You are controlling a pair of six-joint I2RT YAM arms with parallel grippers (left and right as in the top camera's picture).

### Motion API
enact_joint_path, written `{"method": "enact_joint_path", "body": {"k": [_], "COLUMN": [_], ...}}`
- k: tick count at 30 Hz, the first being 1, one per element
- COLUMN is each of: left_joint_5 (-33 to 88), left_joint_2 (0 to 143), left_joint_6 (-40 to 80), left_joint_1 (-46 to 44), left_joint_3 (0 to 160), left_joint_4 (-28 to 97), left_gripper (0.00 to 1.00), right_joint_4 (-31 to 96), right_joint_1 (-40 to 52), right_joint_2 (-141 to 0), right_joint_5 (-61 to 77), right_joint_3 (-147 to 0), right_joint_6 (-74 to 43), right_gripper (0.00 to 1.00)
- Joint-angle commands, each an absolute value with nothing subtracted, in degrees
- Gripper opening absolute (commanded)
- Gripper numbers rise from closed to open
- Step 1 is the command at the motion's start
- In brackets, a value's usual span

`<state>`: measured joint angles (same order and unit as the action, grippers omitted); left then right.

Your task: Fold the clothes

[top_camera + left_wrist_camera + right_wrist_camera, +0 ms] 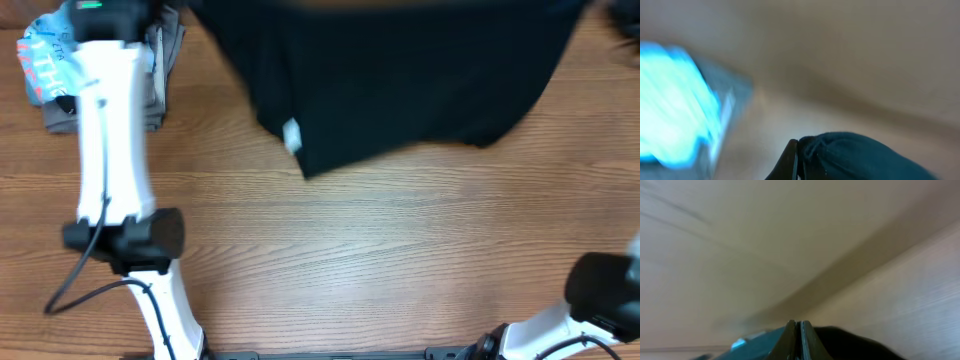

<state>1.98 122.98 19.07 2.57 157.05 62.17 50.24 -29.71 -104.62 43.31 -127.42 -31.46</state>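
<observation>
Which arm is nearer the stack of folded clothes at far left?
Left. The left arm reaches up alongside the stack of folded clothes, overlapping its right edge in the overhead view. The right arm shows only at the near and far right corners, far from it.

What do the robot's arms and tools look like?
The left arm is a white, rounded tube with black joint blocks; a thin black cable loops from its elbow. The right arm is likewise white with a black joint. The left tool and the right tool have thin dark fingers.
</observation>
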Motion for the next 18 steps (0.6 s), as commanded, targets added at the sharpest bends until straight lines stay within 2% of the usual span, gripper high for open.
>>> {"method": "enact_joint_path", "body": {"k": [1, 6, 14, 18], "left_joint_5": [5.58, 6.63, 7.14, 14.33], "left_joint_2": [113.86, 109.32, 118.85, 125.45], "left_joint_6": [17.56, 15.44, 15.22, 13.91], "left_joint_1": [8.38, 10.48, 10.46, 10.35], "left_joint_3": [172.83, 176.75, 172.35, 163.22], "left_joint_4": [63.68, 73.65, 95.57, 96.79], "left_gripper": [0.04, 0.04, 0.04, 0.04], "right_joint_4": [53.28, 67.64, 91.02, 94.52], "right_joint_1": [-40.05, -47.57, -44.14, -42.15], "right_joint_2": [-100.64, -100.62, -100.97, -100.95], "right_joint_5": [47.72, 50.22, 36.23, 36.05], "right_joint_3": [-141.99, -148.31, -140.18, -129.64], "right_joint_6": [-32.95, -24.8, -8.75, -4.29], "right_gripper": [0.04, 0.04, 0.04, 0.04]}}
